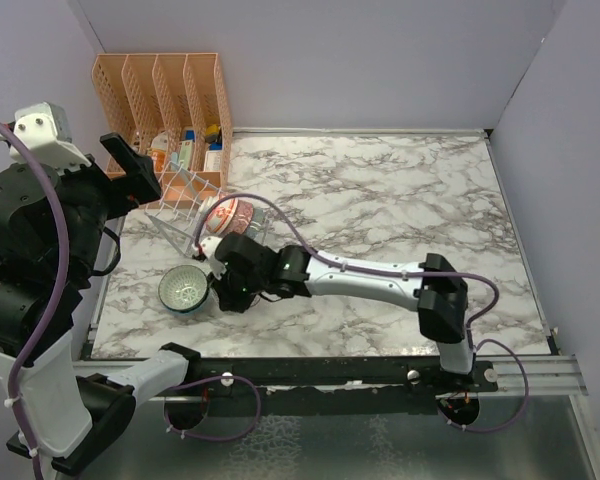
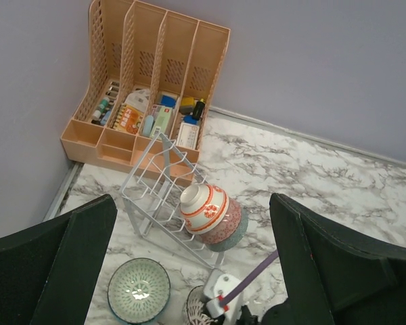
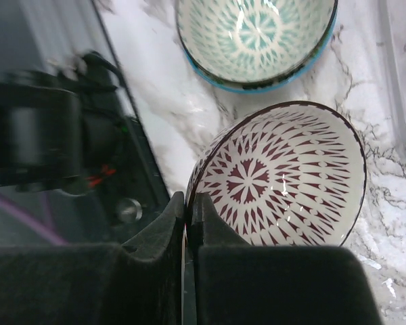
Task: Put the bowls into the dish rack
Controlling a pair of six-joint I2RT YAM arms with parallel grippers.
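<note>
Where the right gripper (image 3: 187,206) pinches the maroon-patterned bowl (image 3: 284,176), its rim is hidden; left gripper (image 1: 130,166) gapes.

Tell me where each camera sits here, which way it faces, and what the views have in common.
Top external: above and behind the bases, looking down on the marble table; both arms show, with the left gripper high up at the left and the right gripper low.
Left wrist: high up, looking down at the dish rack and orange organizer; its own fingers, spread open, frame both sides.
Right wrist: close over the table, its fingers shut on the rim of the maroon-patterned bowl.
Shared: the teal bowl appears in all three.
</note>
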